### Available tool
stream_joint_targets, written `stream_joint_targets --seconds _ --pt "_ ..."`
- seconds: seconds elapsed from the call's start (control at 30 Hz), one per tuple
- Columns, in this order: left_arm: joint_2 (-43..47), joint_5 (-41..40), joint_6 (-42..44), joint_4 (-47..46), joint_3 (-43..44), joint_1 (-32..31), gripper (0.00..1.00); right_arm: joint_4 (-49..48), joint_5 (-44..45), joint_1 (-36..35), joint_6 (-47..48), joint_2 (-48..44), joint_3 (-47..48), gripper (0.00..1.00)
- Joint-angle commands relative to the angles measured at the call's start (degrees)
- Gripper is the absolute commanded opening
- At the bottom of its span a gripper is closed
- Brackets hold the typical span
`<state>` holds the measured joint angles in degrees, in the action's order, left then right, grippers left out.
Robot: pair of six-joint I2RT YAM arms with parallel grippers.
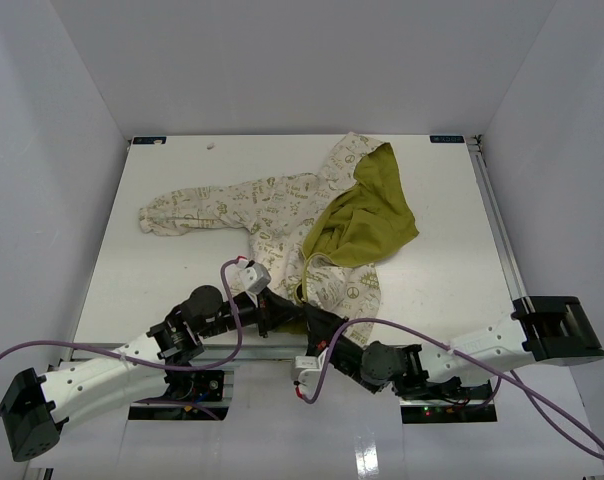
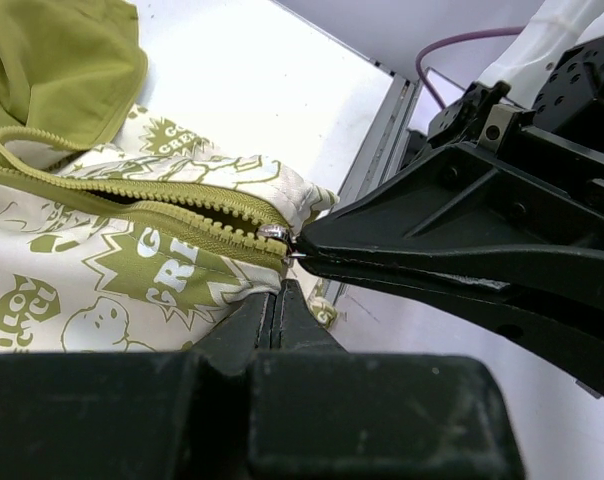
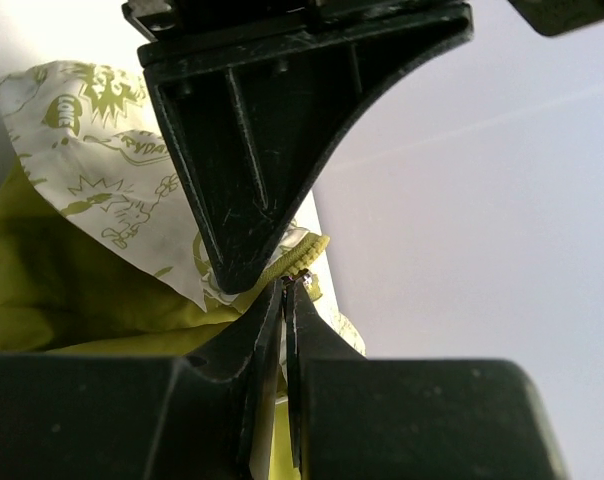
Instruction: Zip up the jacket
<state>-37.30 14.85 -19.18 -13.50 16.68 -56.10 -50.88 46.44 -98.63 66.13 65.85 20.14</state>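
The jacket (image 1: 282,205) lies spread on the white table, cream printed side up, with its olive lining (image 1: 367,215) folded open at the right. Its bottom hem reaches the near table edge, where both grippers meet. The left gripper (image 2: 279,287) is shut on the hem just below the zipper's lower end. The right gripper (image 3: 293,284) comes in from the side and is shut on the small metal zipper pull (image 2: 274,233). The green zipper (image 2: 152,195) runs away from the slider, its two rows of teeth apart further up. In the top view the left gripper (image 1: 269,312) and right gripper (image 1: 294,318) almost touch.
The table's (image 1: 182,270) near edge with its metal rail (image 2: 377,150) lies right under the grippers. White walls enclose the table on three sides. One sleeve (image 1: 177,215) stretches to the left. Purple cables (image 1: 232,300) loop over both arms.
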Motion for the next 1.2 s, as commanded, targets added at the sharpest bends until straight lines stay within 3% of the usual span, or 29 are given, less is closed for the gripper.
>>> stream_joint_targets --seconds 0.0,0.3,0.4,0.8,1.03,1.17 --pt "-1.1 4.9 -0.1 5.7 -0.5 -0.9 0.00 -9.1 0.3 0.8 1.4 -4.2 2.7 0.08" --pt "-0.4 6.3 -0.3 4.6 -1.1 -0.9 0.00 -6.3 -0.8 0.8 -0.6 -6.6 2.0 0.08" --pt "-0.7 6.1 -0.3 4.8 -1.0 -1.0 0.00 -6.6 2.3 0.8 3.0 -6.5 1.8 0.08" --pt "-1.0 6.6 -0.3 4.9 -0.6 -0.9 0.00 32.0 1.6 0.7 -2.8 -5.7 19.5 0.08" --pt "-0.1 7.6 -0.5 4.3 -0.9 -0.9 0.00 35.6 -2.2 2.0 0.3 -6.9 26.7 0.08" --pt "1.6 8.7 -0.9 3.5 -1.2 -0.9 0.00 38.6 -4.7 4.0 -4.9 -7.2 26.9 0.08"
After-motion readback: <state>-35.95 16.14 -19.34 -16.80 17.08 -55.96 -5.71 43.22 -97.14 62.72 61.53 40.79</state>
